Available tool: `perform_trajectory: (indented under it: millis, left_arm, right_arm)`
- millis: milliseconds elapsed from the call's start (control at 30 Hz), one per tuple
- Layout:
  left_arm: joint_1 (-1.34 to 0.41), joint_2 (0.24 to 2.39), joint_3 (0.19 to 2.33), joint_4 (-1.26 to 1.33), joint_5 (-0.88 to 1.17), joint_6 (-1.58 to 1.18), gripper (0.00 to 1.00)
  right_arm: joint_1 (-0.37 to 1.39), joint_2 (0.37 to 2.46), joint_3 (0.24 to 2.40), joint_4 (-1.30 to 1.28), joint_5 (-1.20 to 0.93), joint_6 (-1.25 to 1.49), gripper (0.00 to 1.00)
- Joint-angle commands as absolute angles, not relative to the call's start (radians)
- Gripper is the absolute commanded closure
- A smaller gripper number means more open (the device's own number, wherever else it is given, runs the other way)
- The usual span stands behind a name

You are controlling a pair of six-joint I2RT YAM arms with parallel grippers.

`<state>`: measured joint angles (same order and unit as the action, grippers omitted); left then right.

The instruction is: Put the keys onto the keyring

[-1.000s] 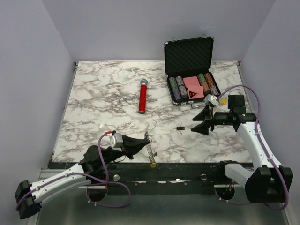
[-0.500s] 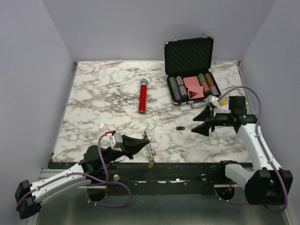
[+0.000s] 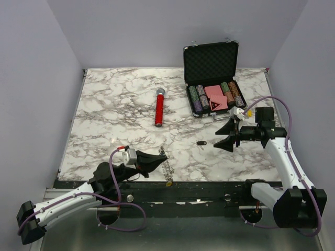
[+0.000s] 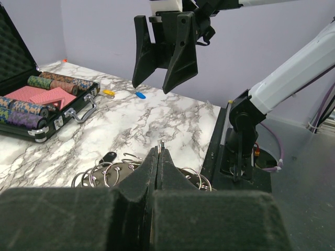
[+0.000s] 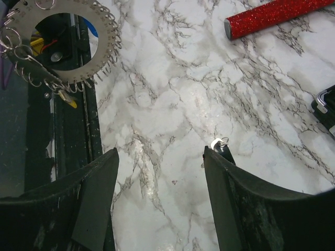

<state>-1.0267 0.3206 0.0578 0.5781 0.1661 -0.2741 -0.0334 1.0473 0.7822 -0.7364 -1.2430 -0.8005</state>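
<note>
Right wrist view puts me at pickup: right end effector (image 5: 160, 152) open, black-headed key (image 5: 223, 144) on the counter (image 5: 172, 104) beneath one finger, so I must centre over it and descend; left end effector (image 4: 158, 154) pinches the keyring (image 4: 112, 173).

The light is bright and even, and it seems to come from above. In the view from above, the white table (image 3: 104, 120) is well lit, and the shadows on it are faint and soft. The bottom of that view, below the table edge, is dimmer.

In the left wrist view, the left gripper (image 4: 158, 152) fills the bottom as a dark, fuzzy blur. Things farther back look clearer.

In the right wrist view, a pale shiny patch sits on the table near the middle. The keyring (image 5: 106, 42) at the upper left looks sharp. The right gripper (image 5: 160, 150) at the bottom is dark with soft edges.
</note>
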Motion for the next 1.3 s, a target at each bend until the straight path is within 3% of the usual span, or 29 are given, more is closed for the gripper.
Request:
perform_trajectory:
  millis: [0,767,967,1267]
  left_arm:
    - [-1.022,0.31,0.058,0.607,0.176,-0.275,1.0]
    - [-1.02,0.35,0.058,0.618,0.175,-0.206,1.0]
    - [-1.02,0.333,0.058,0.603,0.161,-0.202,1.0]
    - [-1.02,0.319,0.049,0.595,0.138,-0.204,1.0]
  right_arm:
    - [-0.037,1.063,0.79,-0.756,-1.258,-0.848,0.26]
    - [-0.032,1.221,0.812,-0.853,-1.154,-1.058,0.29]
    - [0.106,1.298,0.814,-0.592,-0.976,-0.702,0.35]
    - [0.247,1.505,0.905,-0.476,-0.76,-0.41,0.44]
